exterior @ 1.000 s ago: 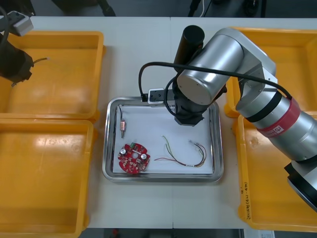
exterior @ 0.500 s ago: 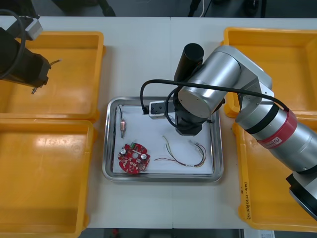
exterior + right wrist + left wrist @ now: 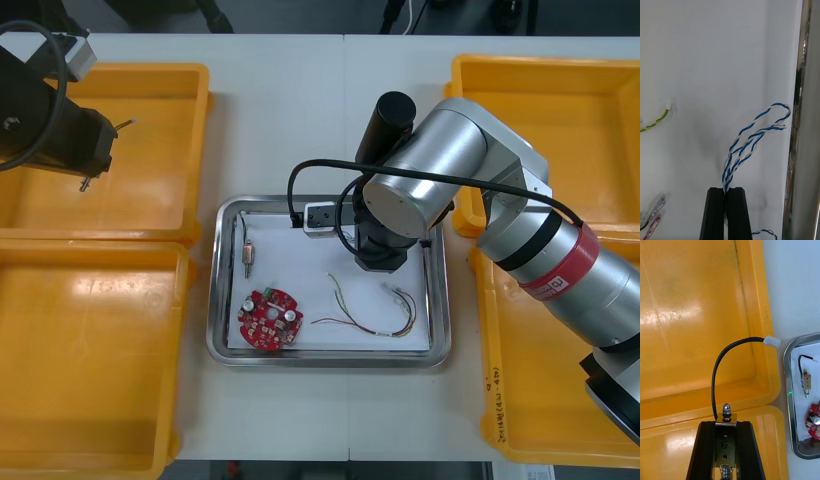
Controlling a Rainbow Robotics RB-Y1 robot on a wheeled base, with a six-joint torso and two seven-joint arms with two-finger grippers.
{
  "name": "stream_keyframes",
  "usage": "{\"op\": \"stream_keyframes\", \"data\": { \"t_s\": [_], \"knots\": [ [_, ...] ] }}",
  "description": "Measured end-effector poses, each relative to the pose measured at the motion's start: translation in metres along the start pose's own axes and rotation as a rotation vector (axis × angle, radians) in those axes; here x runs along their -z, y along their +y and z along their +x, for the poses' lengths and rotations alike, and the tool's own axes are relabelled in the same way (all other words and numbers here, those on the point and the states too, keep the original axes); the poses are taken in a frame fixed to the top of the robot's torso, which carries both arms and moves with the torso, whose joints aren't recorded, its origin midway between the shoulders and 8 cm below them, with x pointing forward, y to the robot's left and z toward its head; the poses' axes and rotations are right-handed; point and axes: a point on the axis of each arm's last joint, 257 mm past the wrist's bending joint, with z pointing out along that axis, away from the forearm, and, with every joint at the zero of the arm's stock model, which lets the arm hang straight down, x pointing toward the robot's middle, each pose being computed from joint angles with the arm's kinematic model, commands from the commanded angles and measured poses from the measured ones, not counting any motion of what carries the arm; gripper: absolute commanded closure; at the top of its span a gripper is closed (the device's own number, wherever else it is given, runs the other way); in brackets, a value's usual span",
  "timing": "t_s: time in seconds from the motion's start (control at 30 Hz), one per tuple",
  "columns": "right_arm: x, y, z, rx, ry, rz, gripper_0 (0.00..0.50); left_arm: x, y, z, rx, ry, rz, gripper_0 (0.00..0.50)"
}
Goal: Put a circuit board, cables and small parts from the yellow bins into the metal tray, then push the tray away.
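Cable, twisted blue and white, pinched in right gripper above metal tray's matte white floor, far-right area. Left gripper, over glossy far-left yellow bin, clamps small metal part marked "5", black cable arching off it.

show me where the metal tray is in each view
front view: metal tray in the middle of the table, between the yellow bins.
left wrist view: its curved rim past the bins' edge, sideways of the left gripper.
right wrist view: its white floor ahead of the right gripper, rim beside the blue and white cable.
landmark: the red circuit board in the tray, front and left wrist views.
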Motion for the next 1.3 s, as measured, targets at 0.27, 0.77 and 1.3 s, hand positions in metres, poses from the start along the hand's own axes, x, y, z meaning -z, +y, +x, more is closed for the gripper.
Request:
{"op": "stream_keyframes", "data": {
  "t_s": [0.27,0.77,1.3],
  "knots": [
    [0.000,0.000,0.000,0.000,0.001,0.000,0.000,0.000,0.000,0.000,-0.001,0.000,0.000,0.500],
    [0.033,0.008,0.000,0.047,0.027,0.003,0.000,0.000,0.000,0.000,-0.001,0.000,0.001,0.500],
    [0.120,-0.034,0.020,-0.343,-0.062,0.110,0.000,0.001,-0.005,0.001,-0.003,-0.001,0.013,0.500]
  ]
}}
